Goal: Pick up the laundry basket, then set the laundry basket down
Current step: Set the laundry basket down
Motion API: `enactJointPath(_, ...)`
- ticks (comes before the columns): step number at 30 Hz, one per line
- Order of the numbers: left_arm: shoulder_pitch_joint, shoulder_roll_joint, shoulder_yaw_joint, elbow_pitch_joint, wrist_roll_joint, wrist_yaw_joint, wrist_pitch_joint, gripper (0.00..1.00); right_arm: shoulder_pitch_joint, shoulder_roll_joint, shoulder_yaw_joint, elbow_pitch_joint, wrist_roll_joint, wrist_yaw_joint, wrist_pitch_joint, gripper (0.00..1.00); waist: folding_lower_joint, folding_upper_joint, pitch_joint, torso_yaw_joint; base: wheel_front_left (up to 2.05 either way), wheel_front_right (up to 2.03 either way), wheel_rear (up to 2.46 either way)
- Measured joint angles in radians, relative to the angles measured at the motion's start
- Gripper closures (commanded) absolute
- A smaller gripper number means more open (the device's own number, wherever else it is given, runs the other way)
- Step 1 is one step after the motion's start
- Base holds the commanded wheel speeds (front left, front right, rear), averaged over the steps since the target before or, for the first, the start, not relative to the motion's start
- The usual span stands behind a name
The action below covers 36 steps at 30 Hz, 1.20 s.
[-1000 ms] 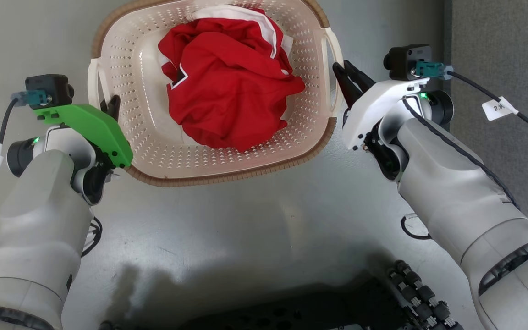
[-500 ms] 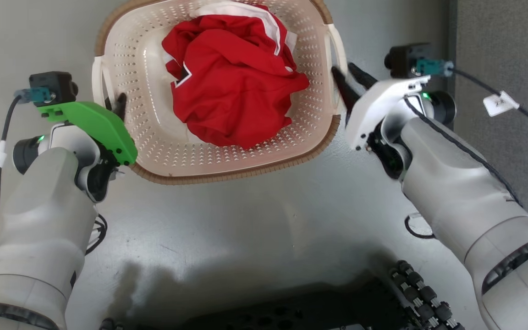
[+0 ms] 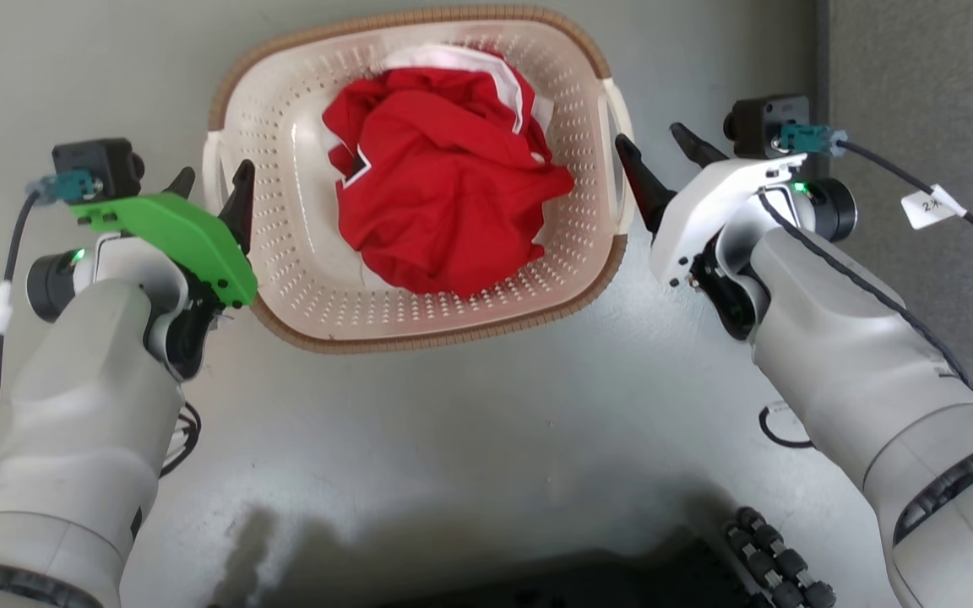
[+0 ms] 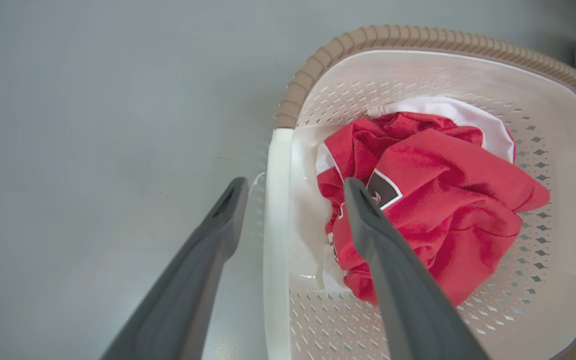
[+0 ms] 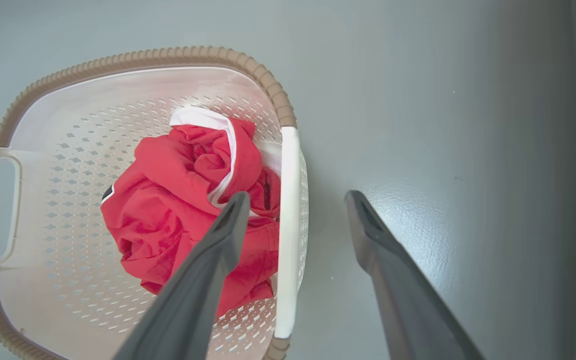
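laundry basket looks set on floor, red shirt bunched inside; left gripper jaws released, astride left handle; right gripper same at right handle. Probably letting go after set-down; next, back both out without snagging. Basket underside hidden, so full floor contact unconfirmed

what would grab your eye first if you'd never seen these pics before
A crumpled red garment dominates, heaped in the middle of the cream laundry basket on the grey surface. The left gripper and right gripper flank it, jaws open astride its white side handles.
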Motion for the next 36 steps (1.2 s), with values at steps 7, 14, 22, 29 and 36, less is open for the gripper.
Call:
enactJointPath(7, 0.036, 0.013, -0.012, -0.004, 0.027, 0.0, -0.09, 0.0, 0.041, 0.0, -0.005, 0.015, 0.0, 0.003, -0.015, 0.0, -0.0001, 0.0, -0.059, 0.001, 0.0, 0.0, 0.0)
enactJointPath(14, 0.078, 0.03, -0.03, -0.015, 0.049, 0.0, -0.136, 0.0, 0.078, 0.0, -0.018, 0.009, -0.002, 0.003, -0.025, 0.0, -0.0001, 0.0, -0.139, 0.002, 0.0, 0.0, 0.0)
enactJointPath(22, 0.109, 0.061, -0.026, -0.053, 0.104, 0.003, -0.146, 0.0, 0.111, -0.027, -0.078, -0.107, -0.027, -0.013, -0.028, 0.0, -0.0001, 0.0, -0.238, 0.004, 0.0, 0.0, 0.0)
enactJointPath(29, 0.125, 0.081, 0.042, -0.204, 0.162, 0.052, -0.146, 0.0, 0.127, -0.083, -0.151, -0.27, -0.1, -0.063, -0.029, 0.0, -0.0001, 0.0, -0.322, 0.005, 0.0, 0.0, 0.0)
enactJointPath(36, 0.155, 0.123, 0.1, -0.363, 0.242, 0.114, -0.146, 0.0, 0.213, -0.104, -0.203, -0.402, -0.168, -0.1, -0.029, 0.0, -0.0002, 0.0, -0.4, 0.007, 0.0, 0.0, 0.0)
